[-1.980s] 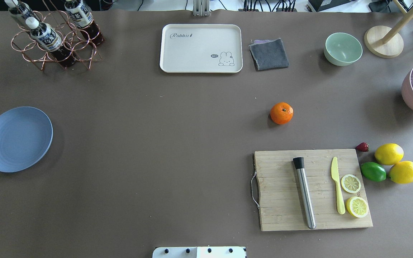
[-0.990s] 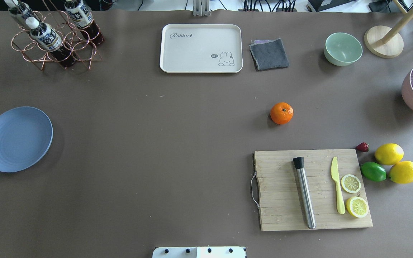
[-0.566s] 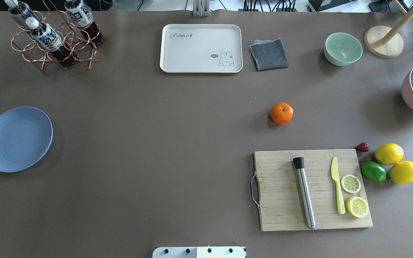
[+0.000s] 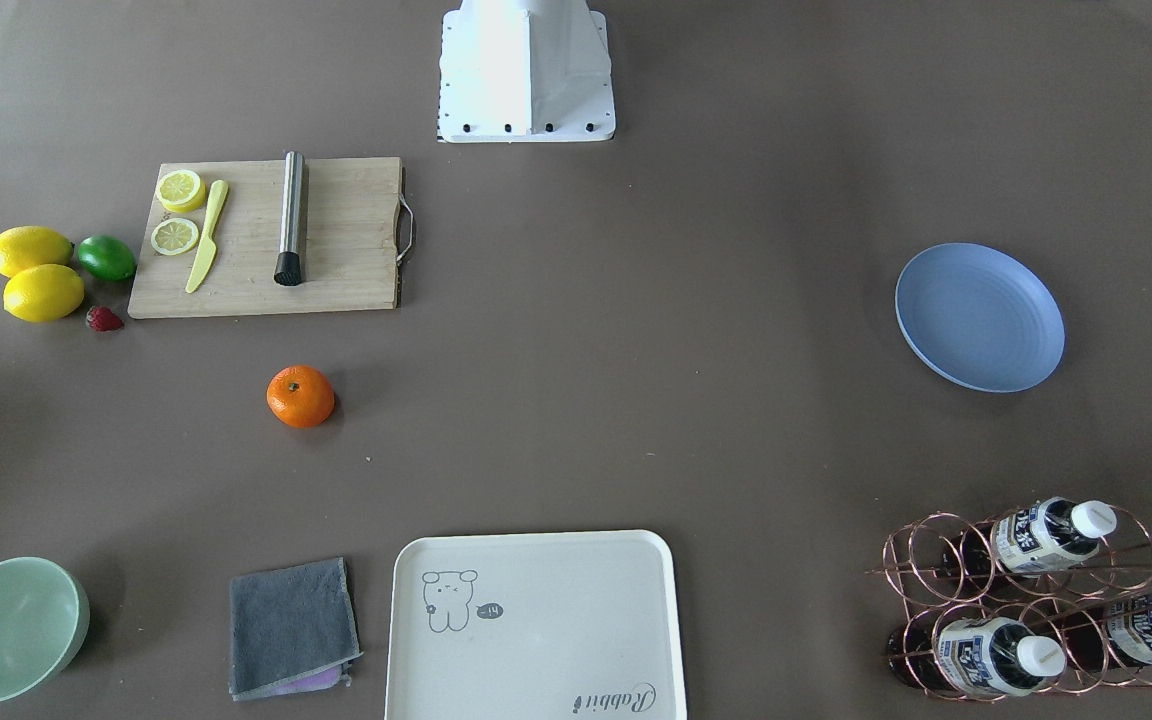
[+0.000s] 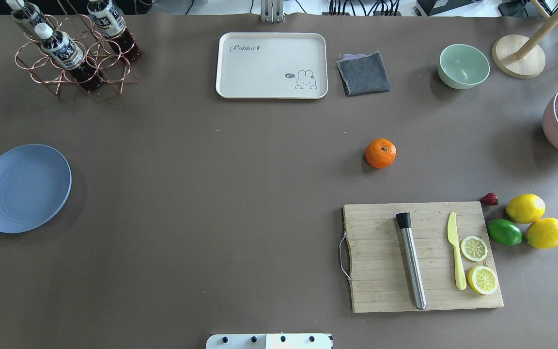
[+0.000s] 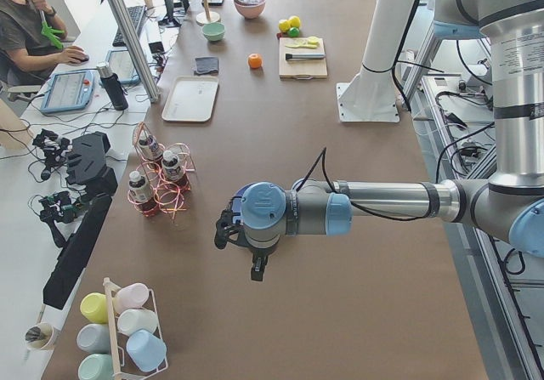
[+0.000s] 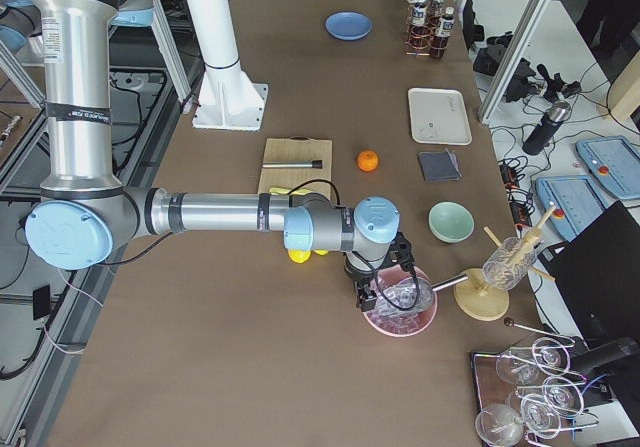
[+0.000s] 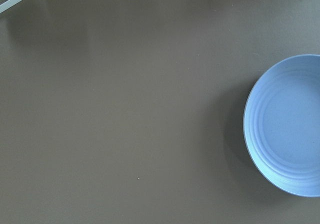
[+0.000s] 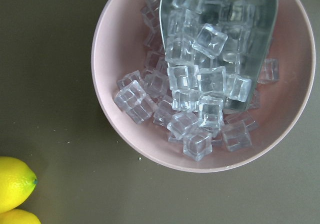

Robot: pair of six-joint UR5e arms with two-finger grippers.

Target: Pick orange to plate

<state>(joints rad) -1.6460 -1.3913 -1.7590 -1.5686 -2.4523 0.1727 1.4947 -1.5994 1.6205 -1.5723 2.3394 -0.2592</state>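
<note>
On the robot's right half of the brown surface (image 5: 211,194), the orange (image 5: 380,153) sits alone, stem spot up, touching nothing. It lies between a wooden cutting board (image 5: 380,271), nearer the robot, and a folded grey cloth (image 5: 363,72) at the far edge. The board carries a steel rod with a black tip (image 5: 410,259), a yellow knife (image 5: 456,249) and two lemon slices (image 5: 474,248). Just beside the board lie two whole lemons (image 5: 525,208), a green lime (image 5: 504,232) and a small strawberry (image 5: 489,198).

The plate (image 5: 23,188), round and pale blue with faint rings, lies at the robot's far left, well apart from the orange, with nothing on it. A cream tray (image 5: 259,72) with a rabbit drawing lies at the far middle.

The left gripper (image 6: 256,267) hangs above the surface near the plate, whose edge shows in the left wrist view. The right gripper (image 7: 372,295) hangs over a pink bowl (image 9: 107,58) of ice cubes (image 9: 210,39) with a metal scoop (image 9: 250,13) in it. Both grippers show only in the side views, so I cannot tell whether their fingers are apart or together.
</note>
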